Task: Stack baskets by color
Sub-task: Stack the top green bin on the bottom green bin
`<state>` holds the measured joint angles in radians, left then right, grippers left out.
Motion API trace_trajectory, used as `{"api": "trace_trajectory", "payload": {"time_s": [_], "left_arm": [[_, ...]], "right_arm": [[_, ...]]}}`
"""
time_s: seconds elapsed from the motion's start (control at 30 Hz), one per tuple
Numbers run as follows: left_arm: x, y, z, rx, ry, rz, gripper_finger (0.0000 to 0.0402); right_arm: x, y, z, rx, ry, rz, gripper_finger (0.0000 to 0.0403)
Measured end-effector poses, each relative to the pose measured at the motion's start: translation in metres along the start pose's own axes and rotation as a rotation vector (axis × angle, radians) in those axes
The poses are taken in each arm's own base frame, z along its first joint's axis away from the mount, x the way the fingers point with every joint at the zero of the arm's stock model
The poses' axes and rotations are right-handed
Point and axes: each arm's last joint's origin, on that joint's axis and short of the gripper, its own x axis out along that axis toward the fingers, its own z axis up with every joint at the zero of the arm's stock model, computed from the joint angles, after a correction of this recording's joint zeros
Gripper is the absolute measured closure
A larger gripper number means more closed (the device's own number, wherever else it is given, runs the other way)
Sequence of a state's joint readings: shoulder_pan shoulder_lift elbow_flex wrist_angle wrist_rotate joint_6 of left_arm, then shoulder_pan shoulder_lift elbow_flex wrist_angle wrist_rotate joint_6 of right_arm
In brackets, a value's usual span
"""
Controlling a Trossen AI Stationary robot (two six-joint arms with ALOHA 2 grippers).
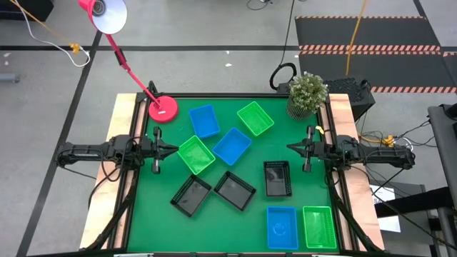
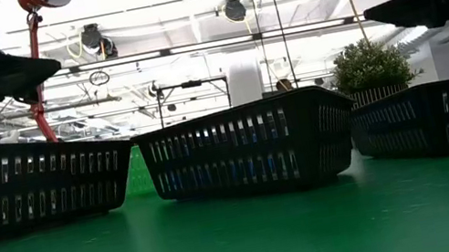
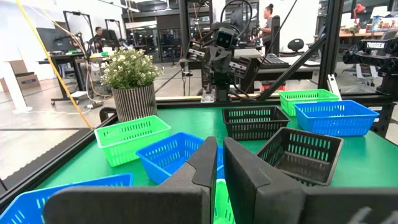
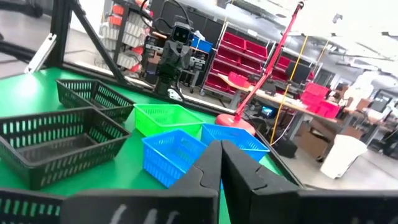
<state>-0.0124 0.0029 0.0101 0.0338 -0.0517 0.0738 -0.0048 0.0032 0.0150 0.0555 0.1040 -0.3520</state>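
Nine mesh baskets rest on their bottoms on the green table (image 1: 157, 214). Two blue ones (image 1: 204, 120) (image 1: 232, 146) and two green ones (image 1: 255, 118) (image 1: 196, 155) lie scattered in the far middle. Three black ones (image 1: 191, 195) (image 1: 235, 190) (image 1: 277, 178) lie nearer. A blue basket (image 1: 281, 227) and a green basket (image 1: 318, 227) sit side by side at the near right. My left gripper (image 1: 173, 150) hovers shut at the table's left edge, pointing level toward the middle. My right gripper (image 1: 289, 148) hovers shut at the right edge, facing it. Neither touches a basket.
A pink lamp base (image 1: 163, 108) stands at the far left corner, its arm leaning out beyond the table. A potted plant (image 1: 308, 93) stands at the far right corner. Bare green surface lies along the near left and between the baskets and the arms.
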Motion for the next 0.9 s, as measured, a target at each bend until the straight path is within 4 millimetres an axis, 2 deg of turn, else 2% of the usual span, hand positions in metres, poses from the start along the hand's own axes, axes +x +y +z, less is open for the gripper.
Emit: {"api": "trace_trajectory", "payload": {"time_s": [0.8, 0.9], "left_arm": [[0.0, 0.0, 0.0001, 0.0, 0.0, 0.0, 0.0371], [0.0, 0.0, 0.0, 0.0, 0.0, 0.0, 0.0371]], "right_arm": [[0.0, -0.0016, 0.0019, -0.043, -0.012, -0.034, 0.0403], [-0.0001, -0.002, 0.0035, 0.034, -0.031, -0.036, 0.0403]]}}
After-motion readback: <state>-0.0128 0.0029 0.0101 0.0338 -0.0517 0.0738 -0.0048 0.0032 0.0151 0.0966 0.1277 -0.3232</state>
